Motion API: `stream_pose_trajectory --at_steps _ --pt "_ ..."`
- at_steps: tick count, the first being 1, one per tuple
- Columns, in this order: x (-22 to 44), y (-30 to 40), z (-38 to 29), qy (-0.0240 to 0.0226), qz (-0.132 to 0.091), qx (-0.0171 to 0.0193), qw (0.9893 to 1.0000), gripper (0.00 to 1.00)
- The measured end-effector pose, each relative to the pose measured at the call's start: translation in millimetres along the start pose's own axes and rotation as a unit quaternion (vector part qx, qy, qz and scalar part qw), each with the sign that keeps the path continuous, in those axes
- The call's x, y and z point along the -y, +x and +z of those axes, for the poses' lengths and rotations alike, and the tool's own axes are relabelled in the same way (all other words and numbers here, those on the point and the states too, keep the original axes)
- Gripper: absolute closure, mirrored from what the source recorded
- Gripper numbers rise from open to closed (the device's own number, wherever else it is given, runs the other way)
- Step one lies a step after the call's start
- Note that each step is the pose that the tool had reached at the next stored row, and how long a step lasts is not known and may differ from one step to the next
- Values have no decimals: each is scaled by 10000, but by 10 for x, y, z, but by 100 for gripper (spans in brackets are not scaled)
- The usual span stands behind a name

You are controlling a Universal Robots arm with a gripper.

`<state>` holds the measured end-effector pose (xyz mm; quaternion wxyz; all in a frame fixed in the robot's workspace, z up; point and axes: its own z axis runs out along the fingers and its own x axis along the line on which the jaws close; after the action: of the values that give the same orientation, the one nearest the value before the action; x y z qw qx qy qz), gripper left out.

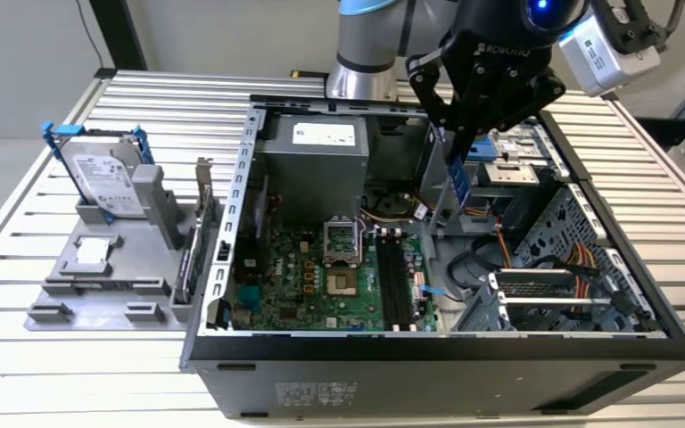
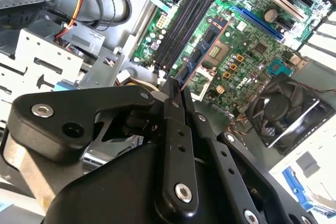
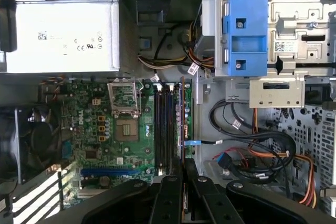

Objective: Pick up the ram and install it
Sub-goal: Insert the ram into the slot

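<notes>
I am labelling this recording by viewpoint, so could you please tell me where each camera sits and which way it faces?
Exterior view: off the arm, looking down on the open computer case on a slatted table; shows the arm and gripper holding the ram upright above the case.
First wrist view: on the arm, looking straight down onto the motherboard, past the gripper.
Second wrist view: on the arm, looking obliquely along the gripper and ram.
Shared: all three show the empty memory slots.

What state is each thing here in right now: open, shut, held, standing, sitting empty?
Black gripper: shut on the ram.
Long blue ram stick: held upright above the open case.
Black computer case: side open.
Black memory slots: empty.
Silver hard drive with blue handles: standing in the grey holder.
</notes>
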<state>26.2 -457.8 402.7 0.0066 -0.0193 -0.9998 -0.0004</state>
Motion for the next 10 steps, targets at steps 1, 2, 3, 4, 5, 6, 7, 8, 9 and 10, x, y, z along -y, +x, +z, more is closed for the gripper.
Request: stream_pose_trajectory --at_steps 1,2,3,4,5,6,7,8,9,10 --pt "0 0 2 0 0 0 10000 100" --pt "0 0 3 0 0 0 10000 100" --pt "0 0 5 0 0 0 10000 100" --pt "0 0 7 0 0 0 10000 100" --pt "0 0 9 0 0 0 10000 100" --pt "0 0 11 -1 0 0 10000 100" --pt "0 0 13 0 0 0 10000 100" --pt "0 0 14 0 0 0 10000 100" --pt "0 0 16 0 0 0 10000 100" --pt "0 0 18 0 0 0 10000 100"
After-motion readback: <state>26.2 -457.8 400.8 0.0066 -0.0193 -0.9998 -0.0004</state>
